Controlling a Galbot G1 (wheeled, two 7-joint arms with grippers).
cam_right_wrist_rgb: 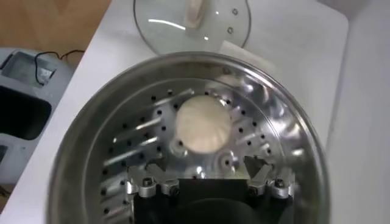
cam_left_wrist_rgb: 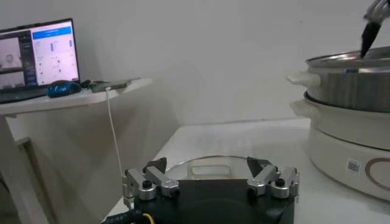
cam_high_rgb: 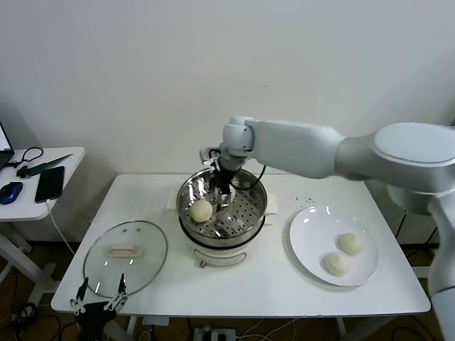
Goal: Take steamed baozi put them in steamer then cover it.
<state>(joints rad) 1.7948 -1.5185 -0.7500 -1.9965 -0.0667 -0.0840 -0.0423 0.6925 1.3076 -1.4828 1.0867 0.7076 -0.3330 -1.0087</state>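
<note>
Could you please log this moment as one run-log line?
right gripper: open over steamer | bun in steamer | left gripper: open, idle

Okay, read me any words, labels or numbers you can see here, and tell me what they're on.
No text can be read.
Laptop screen: windows with writing, too small to read.
Steamer base: a small square code sticker, too blurred to read.
Lid, plate, buns: no markings.

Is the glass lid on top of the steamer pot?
No, the glass lid lies flat on the table beside the steamer, which stands open with one baozi inside.
</note>
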